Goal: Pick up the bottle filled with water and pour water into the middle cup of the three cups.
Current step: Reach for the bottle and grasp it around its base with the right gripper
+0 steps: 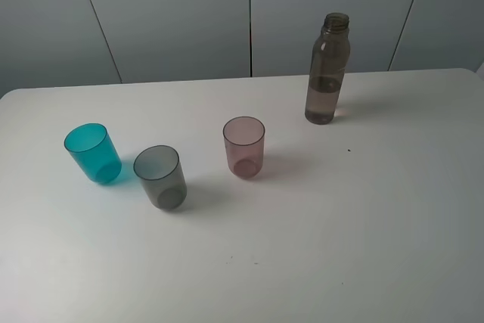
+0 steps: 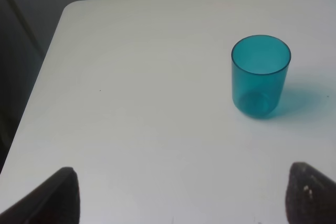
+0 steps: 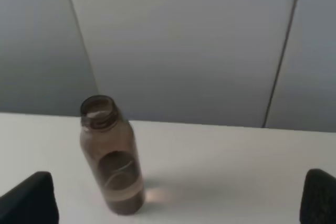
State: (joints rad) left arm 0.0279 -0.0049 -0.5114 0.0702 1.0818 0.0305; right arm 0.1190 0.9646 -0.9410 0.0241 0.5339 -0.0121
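Note:
The smoky brown-grey bottle stands upright and uncapped at the back right of the white table, with water in its lower part. Three cups stand in a row: a teal cup on the left, the smoky grey middle cup, and a pink cup on the right. No gripper shows in the exterior view. In the left wrist view the teal cup stands ahead of my open left gripper. The right wrist view shows the bottle ahead of my open right gripper, nothing between the fingers.
Grey wall panels rise behind the table. The table's rounded back left corner shows in the left wrist view.

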